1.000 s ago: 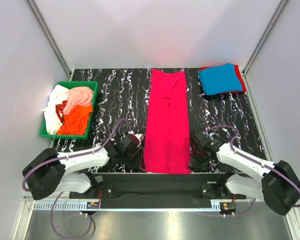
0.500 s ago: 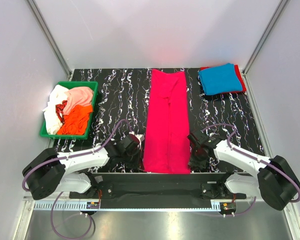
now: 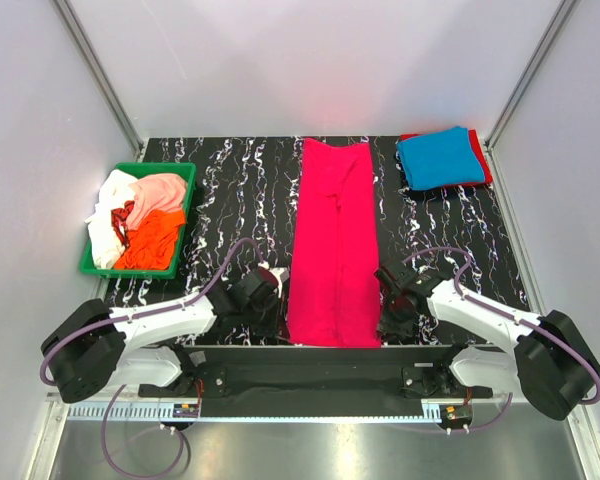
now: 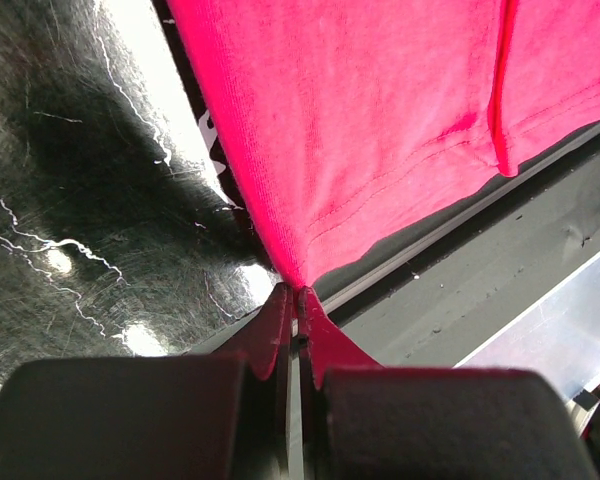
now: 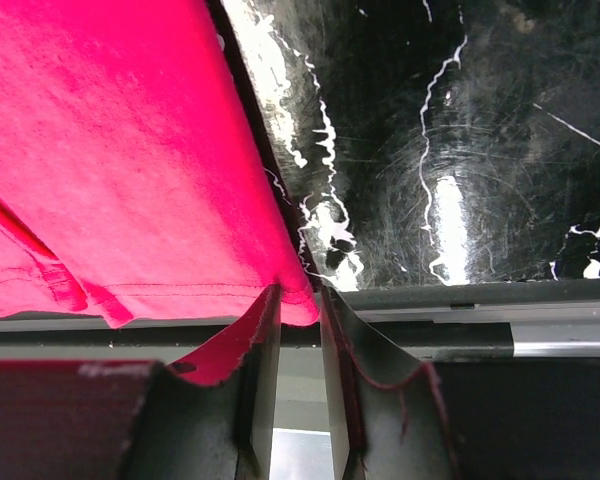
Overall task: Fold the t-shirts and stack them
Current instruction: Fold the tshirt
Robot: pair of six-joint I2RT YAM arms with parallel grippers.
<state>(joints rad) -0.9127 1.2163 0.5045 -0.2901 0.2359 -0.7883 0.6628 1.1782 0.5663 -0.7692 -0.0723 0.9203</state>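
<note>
**A:** Start at the left.

**B:** The green bin (image 3: 156, 166) holds loose tees (image 3: 140, 225) in white, peach and orange. Next is the left claw (image 4: 298, 295), clamped together on the near-left hem corner of the magenta tee (image 3: 332, 240).

**A:** And the tee itself?

**B:** It lies in a long narrow strip down the middle of the table (image 3: 230, 200). It looks light, limp and thin, so I'd expect it to sag and crease if lifted by one corner. The stitched hem corners are the firmest places to hold.

**A:** The right side?

**B:** The right claw (image 5: 300, 292) stands slightly apart with the near-right corner at its mouth. It doesn't look pinched. Beyond it, at the far right, a folded blue tee (image 3: 440, 157) sits on a red tee (image 3: 485, 165).
</note>
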